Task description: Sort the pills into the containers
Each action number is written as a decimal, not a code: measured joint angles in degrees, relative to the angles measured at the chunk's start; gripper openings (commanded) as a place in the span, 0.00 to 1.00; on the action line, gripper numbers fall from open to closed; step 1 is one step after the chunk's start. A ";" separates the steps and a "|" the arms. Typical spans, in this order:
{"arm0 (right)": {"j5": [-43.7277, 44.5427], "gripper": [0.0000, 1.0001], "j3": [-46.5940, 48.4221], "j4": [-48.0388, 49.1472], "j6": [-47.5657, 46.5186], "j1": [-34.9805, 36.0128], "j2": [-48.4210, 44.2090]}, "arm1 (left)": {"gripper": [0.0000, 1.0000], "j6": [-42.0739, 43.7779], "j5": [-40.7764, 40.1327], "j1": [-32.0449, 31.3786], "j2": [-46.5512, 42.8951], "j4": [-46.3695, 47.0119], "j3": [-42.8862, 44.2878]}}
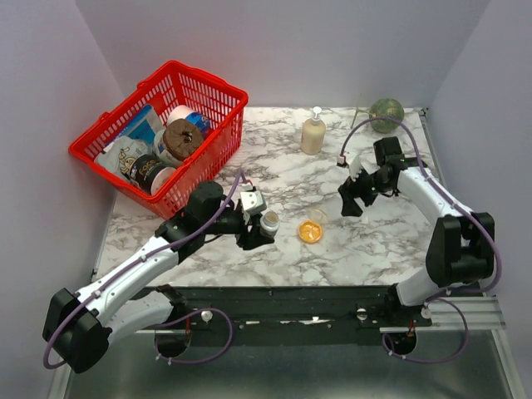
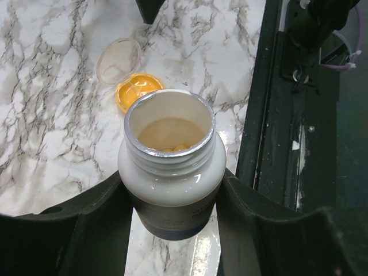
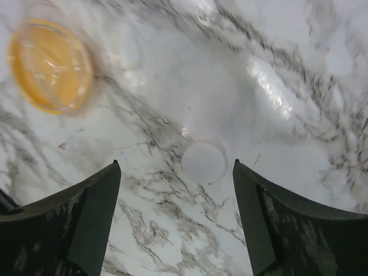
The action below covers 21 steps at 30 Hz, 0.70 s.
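A white pill bottle [image 2: 171,172] with a dark label band stands uncapped, and my left gripper [image 2: 172,192] is shut on its body. A few pale orange pills [image 2: 172,148] lie inside it. In the top view the bottle [image 1: 269,222] is left of the shallow orange dish [image 1: 312,231], which is empty. The dish's clear lid [image 2: 119,59] lies beside it. My right gripper [image 3: 177,167] hangs open above the marble. The bottle's white cap [image 3: 204,162] lies flat on the table between its fingers, touching neither. In the top view that gripper [image 1: 349,202] is right of the dish.
A red basket [image 1: 208,79] full of groceries sits at the back left. A beige pump bottle [image 1: 313,133] and a green round thing [image 1: 386,112] stand at the back. The table's dark front rail [image 1: 291,295] runs in front of my left gripper.
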 measured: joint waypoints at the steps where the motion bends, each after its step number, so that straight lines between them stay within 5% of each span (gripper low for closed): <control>1: -2.95 1.00 1.62 -1.79 -2.19 0.15 -1.22 | 0.00 -0.39 0.57 0.00 0.13 0.55 0.00; 9: -38.25 1.00 9.35 -17.77 -34.62 10.19 -13.64 | 0.00 -5.29 6.67 0.00 4.44 5.99 0.04; 14: -43.21 1.00 17.25 -19.80 -38.27 22.77 -9.51 | 0.00 -6.93 8.59 -0.07 5.75 6.69 0.07; 21: -41.86 0.97 19.52 -16.74 -33.48 28.61 -6.84 | 0.00 -8.11 10.10 -0.35 5.75 8.02 0.17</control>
